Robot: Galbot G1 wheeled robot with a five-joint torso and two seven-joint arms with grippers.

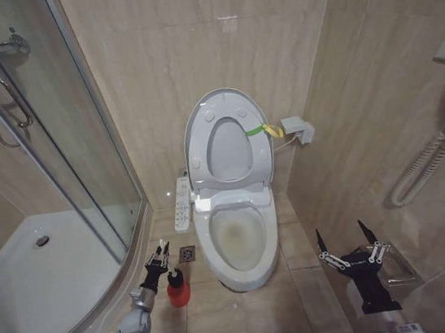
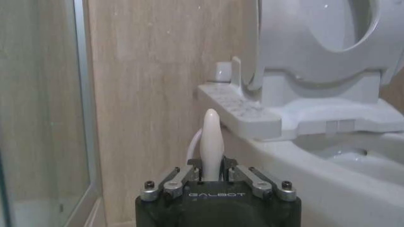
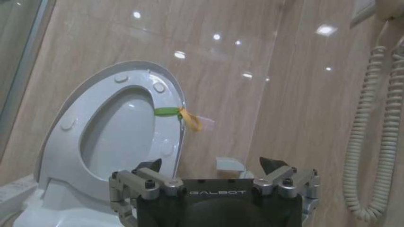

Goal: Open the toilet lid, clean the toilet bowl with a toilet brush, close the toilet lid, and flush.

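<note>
While I look down from my head camera, the toilet lid [image 1: 228,145] stands raised against the wall with the seat, the toilet bowl [image 1: 238,242] open below. My left gripper [image 1: 158,261] clamps the toilet brush [image 1: 163,256] handle above its red holder [image 1: 177,292], left of the bowl. My right gripper [image 1: 348,244] hangs spread wide, right of the bowl. At my left wrist, fingers [image 2: 189,177] pinch the white handle. At my right wrist, the jaws gape before the lid [image 3: 110,132].

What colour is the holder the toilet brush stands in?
Red: the holder sits on the floor left of the toilet bowl, clearest in the head view.
</note>
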